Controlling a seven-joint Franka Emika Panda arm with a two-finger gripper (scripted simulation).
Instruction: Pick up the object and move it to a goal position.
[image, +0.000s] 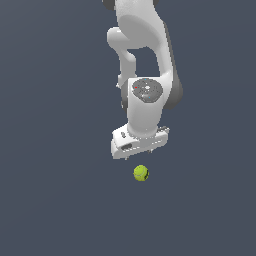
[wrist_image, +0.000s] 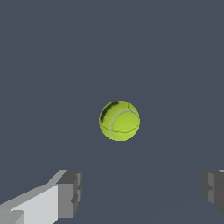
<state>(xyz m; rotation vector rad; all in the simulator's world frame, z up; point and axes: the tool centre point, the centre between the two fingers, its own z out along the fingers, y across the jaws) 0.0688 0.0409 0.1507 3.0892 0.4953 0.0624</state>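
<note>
The small yellow-green ball with faint dark seam marks (image: 141, 173) lies alone on the flat dark grey-blue surface (image: 50, 200), and the white two-fingered tool (image: 141, 150) at the end of the white arm hangs just above it without touching. What the coming move turns on is the offset between the two. In the exterior view the ball sits slightly lower in the picture than the tool's body, clear of it and almost in line with its middle — close, but not directly beneath the fingers.

The wrist view bears this out. The ball (wrist_image: 119, 120) shows near the centre of the picture, while the two grey fingertips (wrist_image: 70, 192) stand at the picture's edge, spread wide and with nothing between them. So the tool (wrist_image: 142, 190) is released and empty, and its gap is only a little broader than the ball. The ball lies ahead of the line joining the two tips rather than on it.

Being round, the ball has no long axis to match, so the wrist angle matters little. My reading is that the grasp is not yet begun: the tool likely needs a short sideways shift to bring the ball between the tips, then a descent and a closing. A ball can roll if one tip nudges it first — centring looks worth the care. No goal marker shows in either view.
</note>
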